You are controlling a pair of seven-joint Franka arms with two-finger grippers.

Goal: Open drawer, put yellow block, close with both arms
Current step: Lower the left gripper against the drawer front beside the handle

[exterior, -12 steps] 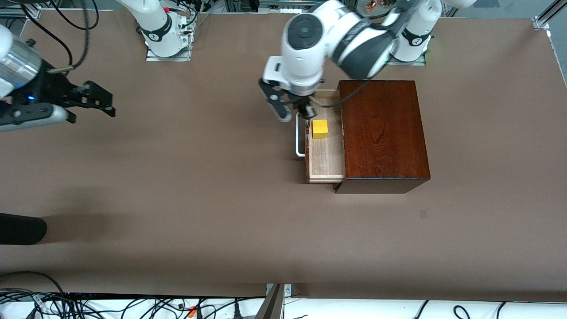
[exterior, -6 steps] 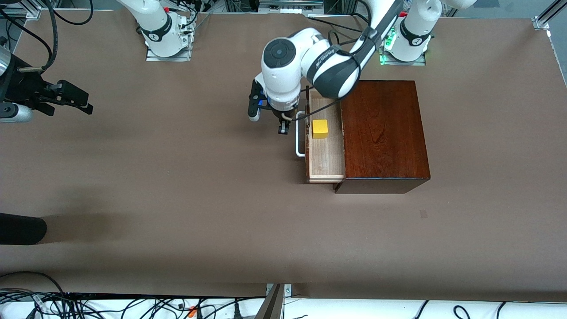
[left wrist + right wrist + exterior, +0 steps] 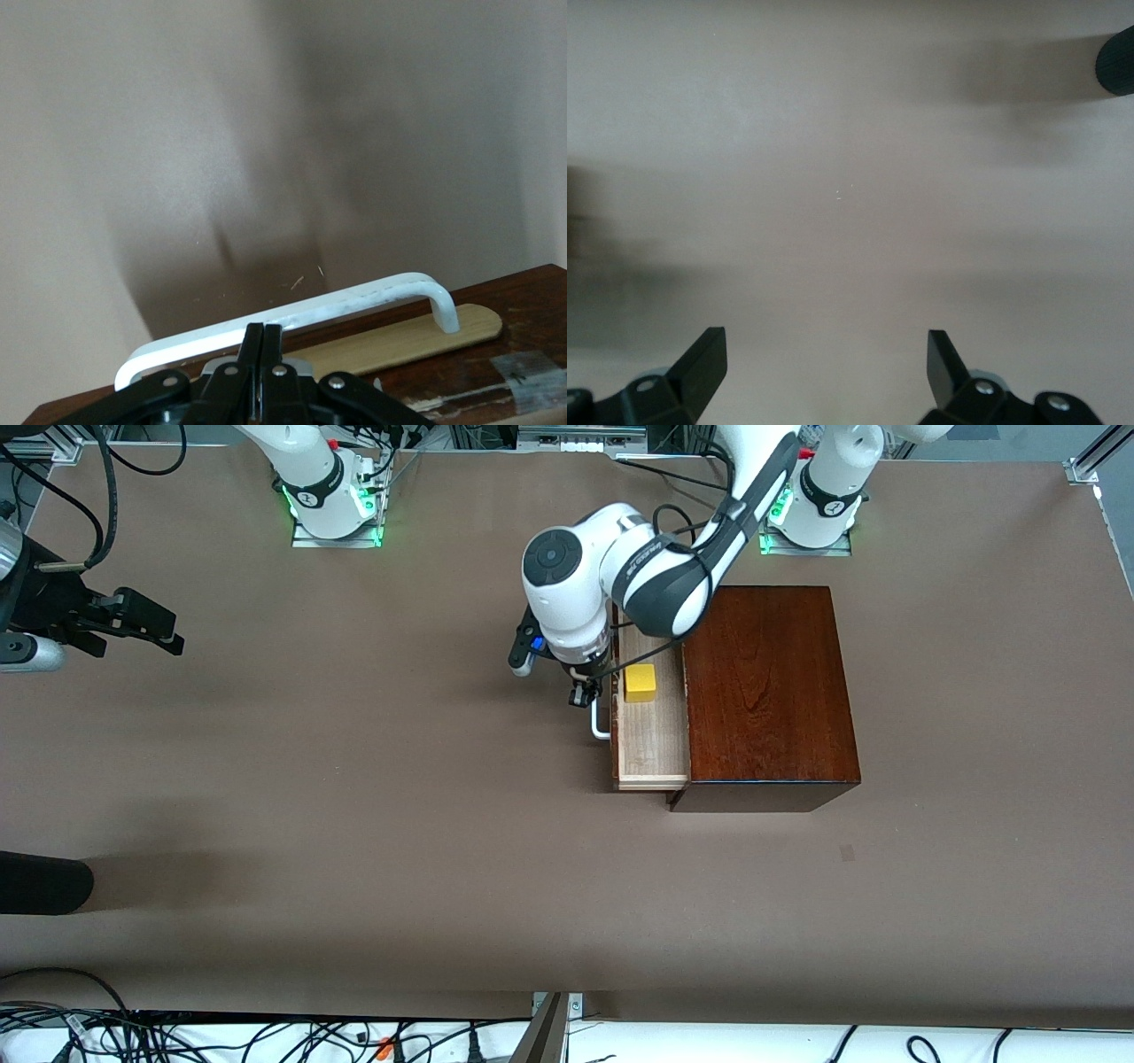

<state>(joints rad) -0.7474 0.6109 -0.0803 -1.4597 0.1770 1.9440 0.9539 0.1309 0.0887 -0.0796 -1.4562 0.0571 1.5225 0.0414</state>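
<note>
Left gripper point(image 3: 582, 693): clenched empty, at handle point(image 3: 354, 301) of open drawer point(image 3: 653, 735). Yellow block point(image 3: 640, 682): inside. Right gripper point(image 3: 133, 622): released, waiting near counter point(image 3: 354, 824) edge. Push squarely, both arms.

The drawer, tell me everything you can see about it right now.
The drawer is a pale light-wood tray with a dark reddish-brown front and a white U-shaped metal handle. It stands pulled partly out of the glossy dark wooden box, toward the right arm's end of the table. The yellow block rests inside. The left gripper, jaws shut, is right at the handle.
</note>
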